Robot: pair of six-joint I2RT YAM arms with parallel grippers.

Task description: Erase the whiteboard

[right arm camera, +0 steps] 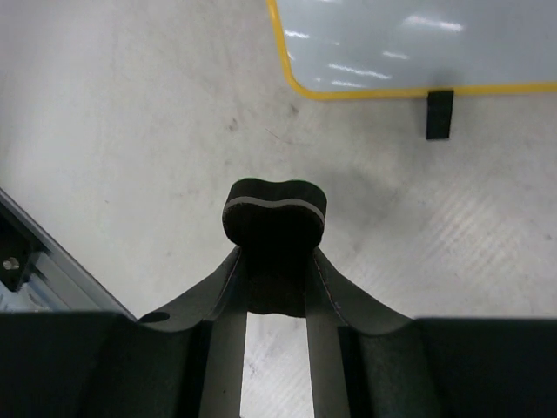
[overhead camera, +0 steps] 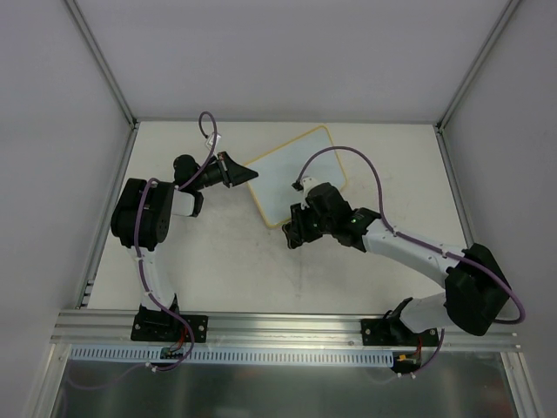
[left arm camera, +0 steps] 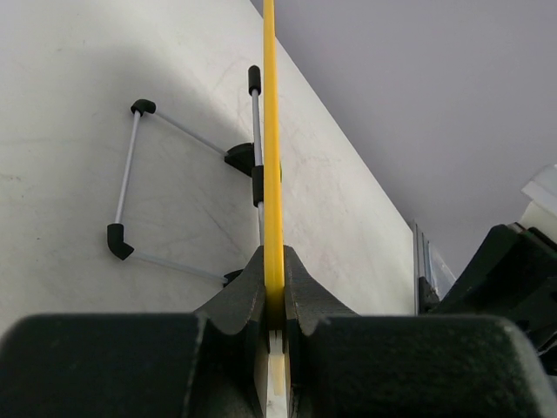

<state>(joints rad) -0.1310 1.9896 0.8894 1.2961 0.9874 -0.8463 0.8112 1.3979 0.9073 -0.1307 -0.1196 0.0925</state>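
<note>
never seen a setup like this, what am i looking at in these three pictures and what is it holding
Two robot arms are bolted to a table. The wide picture looks down from above; the other two come from a camera on each wrist. On the table is a yellow-framed whiteboard. The left gripper is shut on its edge. The right gripper is shut on a small black eraser, just short of the board.
</note>
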